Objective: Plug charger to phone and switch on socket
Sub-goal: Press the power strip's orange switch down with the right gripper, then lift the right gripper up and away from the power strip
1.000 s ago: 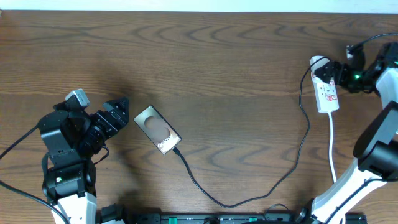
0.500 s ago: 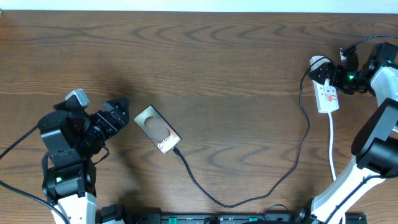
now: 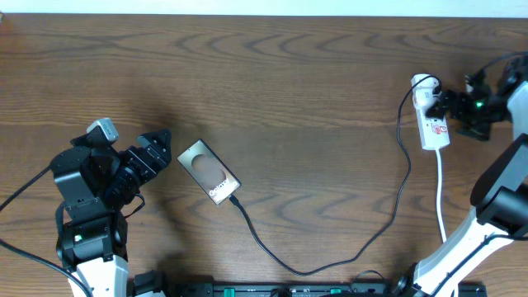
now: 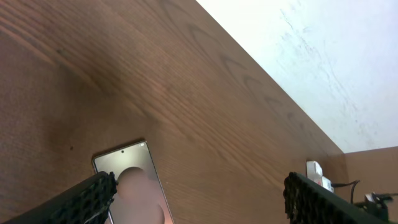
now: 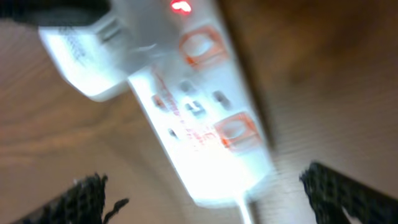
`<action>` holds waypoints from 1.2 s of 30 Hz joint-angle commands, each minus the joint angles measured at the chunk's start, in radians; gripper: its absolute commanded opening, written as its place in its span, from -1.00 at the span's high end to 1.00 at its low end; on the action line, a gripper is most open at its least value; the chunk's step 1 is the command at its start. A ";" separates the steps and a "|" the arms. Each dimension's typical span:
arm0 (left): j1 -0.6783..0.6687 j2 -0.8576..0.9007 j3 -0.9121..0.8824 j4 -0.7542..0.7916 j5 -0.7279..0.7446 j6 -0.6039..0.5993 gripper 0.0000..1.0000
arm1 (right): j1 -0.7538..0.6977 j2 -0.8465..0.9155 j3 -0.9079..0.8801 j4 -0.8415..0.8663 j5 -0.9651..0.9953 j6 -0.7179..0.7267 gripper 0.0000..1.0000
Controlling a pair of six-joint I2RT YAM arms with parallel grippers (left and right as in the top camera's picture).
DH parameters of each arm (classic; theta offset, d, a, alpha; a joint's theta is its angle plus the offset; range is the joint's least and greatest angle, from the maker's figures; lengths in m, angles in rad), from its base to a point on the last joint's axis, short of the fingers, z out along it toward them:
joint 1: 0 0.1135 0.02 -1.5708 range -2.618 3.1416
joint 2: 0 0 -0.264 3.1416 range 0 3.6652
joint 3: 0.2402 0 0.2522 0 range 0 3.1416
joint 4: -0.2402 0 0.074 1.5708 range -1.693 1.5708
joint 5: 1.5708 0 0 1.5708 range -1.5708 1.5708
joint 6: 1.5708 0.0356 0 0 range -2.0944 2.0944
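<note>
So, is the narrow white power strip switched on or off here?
On, it seems: the white power strip shows a small red light glowing in the blurred right wrist view.

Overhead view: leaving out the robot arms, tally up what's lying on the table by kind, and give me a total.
Phone: 1
Charger, a thin black cable: 1
Socket, a white power strip with its cord: 1
Total: 3
</note>
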 commanded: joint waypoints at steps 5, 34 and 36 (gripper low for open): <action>0.004 0.001 0.017 0.000 -0.002 0.024 -0.76 | -0.008 -0.066 0.156 -0.165 0.125 0.016 -0.98; 0.004 0.105 0.017 0.000 -0.002 0.023 -0.76 | 0.083 -0.652 0.184 -0.233 0.117 0.047 -0.98; 0.004 0.105 0.017 0.000 -0.002 0.023 -0.76 | 0.083 -0.652 0.184 -0.233 0.117 0.046 -0.98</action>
